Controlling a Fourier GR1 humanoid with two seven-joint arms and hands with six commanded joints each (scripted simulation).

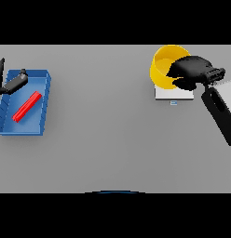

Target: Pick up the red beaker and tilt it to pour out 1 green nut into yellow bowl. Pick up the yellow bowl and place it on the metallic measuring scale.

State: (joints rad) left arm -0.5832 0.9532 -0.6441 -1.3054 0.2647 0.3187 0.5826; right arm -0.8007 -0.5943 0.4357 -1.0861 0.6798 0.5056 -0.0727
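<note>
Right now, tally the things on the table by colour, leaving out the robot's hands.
Yellow: 1, the bowl, held at its rim by the right hand, above the scale.
White-grey: 1, the scale.
Blue: 1, the tray, with the left hand over it.
Red: 1, the beaker lying in the tray.
Total: 4

On my feed, a blue tray [43, 76] sat at the left side of the grey tabletop [103, 139], with a red beaker [27, 106] lying diagonally inside it.
</note>
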